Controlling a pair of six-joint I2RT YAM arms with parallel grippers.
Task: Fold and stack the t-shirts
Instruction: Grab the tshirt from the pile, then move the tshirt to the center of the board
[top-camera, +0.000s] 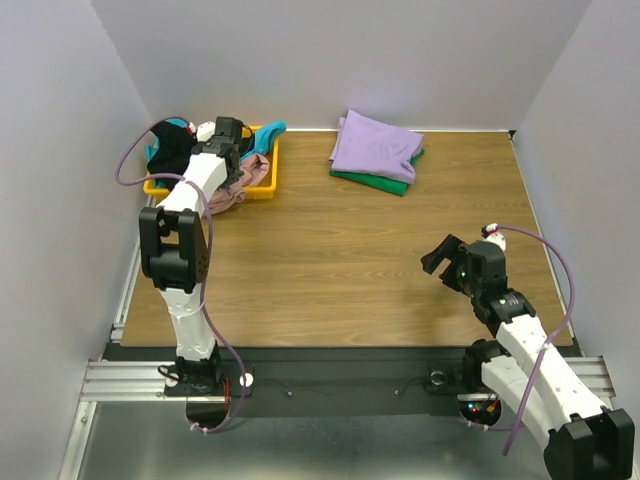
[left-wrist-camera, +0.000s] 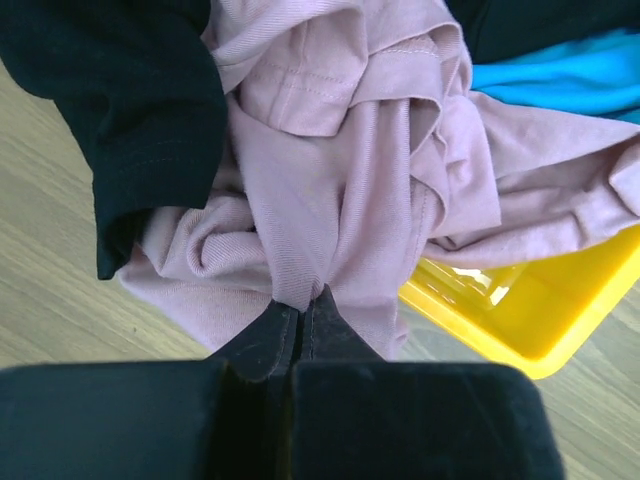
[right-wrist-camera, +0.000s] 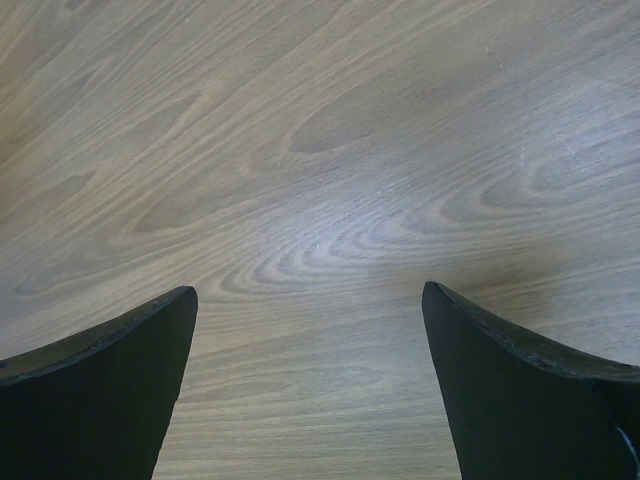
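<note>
Done: lavender tee (top-camera: 375, 145) folded, stacked on green tee (top-camera: 385, 183), far side of bench (top-camera: 330, 250).
Left to do: pink tee (left-wrist-camera: 340, 200), black tee (left-wrist-camera: 110, 110), teal tee (left-wrist-camera: 560, 75), heaped at bin (left-wrist-camera: 520, 310).
Left tool (left-wrist-camera: 305, 300) clenched on pink tee, which spills over bin rim.
Right tool (right-wrist-camera: 310, 330) released, over bench.

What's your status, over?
Left gripper shut on pink t-shirt at yellow bin. Right gripper open above table. Lavender t-shirt stacked on green t-shirt. Black t-shirt lies against pink one.
</note>
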